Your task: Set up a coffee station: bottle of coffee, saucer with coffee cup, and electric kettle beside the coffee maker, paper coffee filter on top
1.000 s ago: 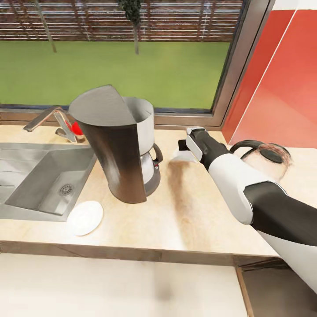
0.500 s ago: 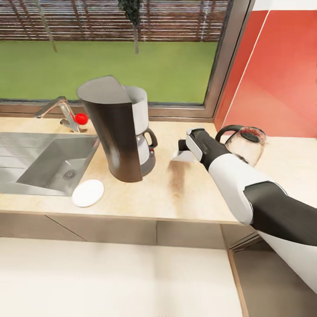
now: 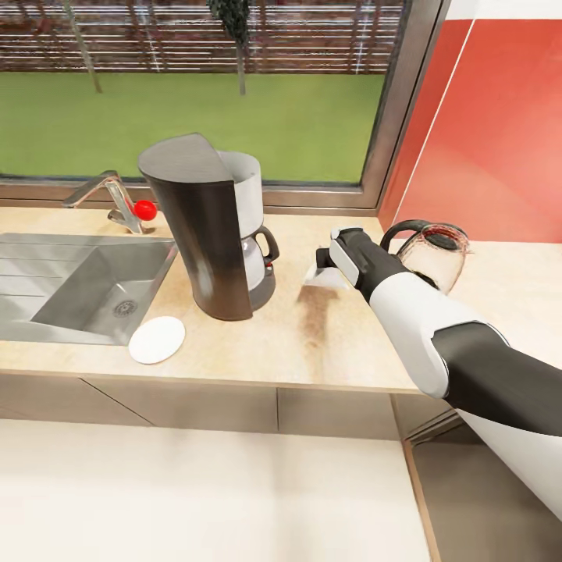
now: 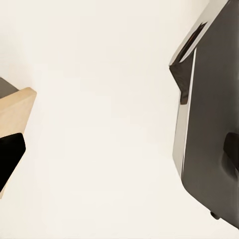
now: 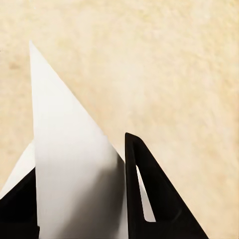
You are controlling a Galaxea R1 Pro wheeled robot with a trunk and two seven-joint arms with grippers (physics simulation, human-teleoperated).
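While the kitchen countertop [image 3: 343, 351] stretches wide, the coffee maker [image 3: 207, 234] stands right of the sink | electric kettle [image 3: 433, 254] sits far right | saucer [image 3: 157, 340] lies near edge | right gripper [image 5: 82, 199] pinches the paper coffee filter [image 5: 69, 169] above the counter | left gripper: can't tell.

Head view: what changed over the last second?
Mostly the camera: the view pulled back early on, showing more floor and cabinet fronts, then barely shifted. The right tool stays shut on the paper coffee filter above the kitchen countertop, right of the coffee maker. The saucer and electric kettle kept their places.
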